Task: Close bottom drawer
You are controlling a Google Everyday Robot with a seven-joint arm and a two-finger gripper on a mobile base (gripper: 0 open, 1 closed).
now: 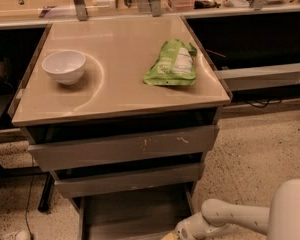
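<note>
The bottom drawer [132, 211] is the lowest of three in a grey cabinet [212, 115] and stands pulled out, its flat tray exposed. Its long axis runs from the cabinet towards the viewer, with the front pointing the same way, past the lower edge of the view. The gripper [177, 232] sits low at the drawer's right front corner, probably to push it back into the cabinet. Its tip is cut off, so I cannot tell whether it is wide, narrow or holding anything. Above are the mid drawer front [127, 180] and the scratched top drawer front [125, 146]. On the cabinet top rest a white bowl [64, 66], left, and a green packet [172, 64], right.
</note>
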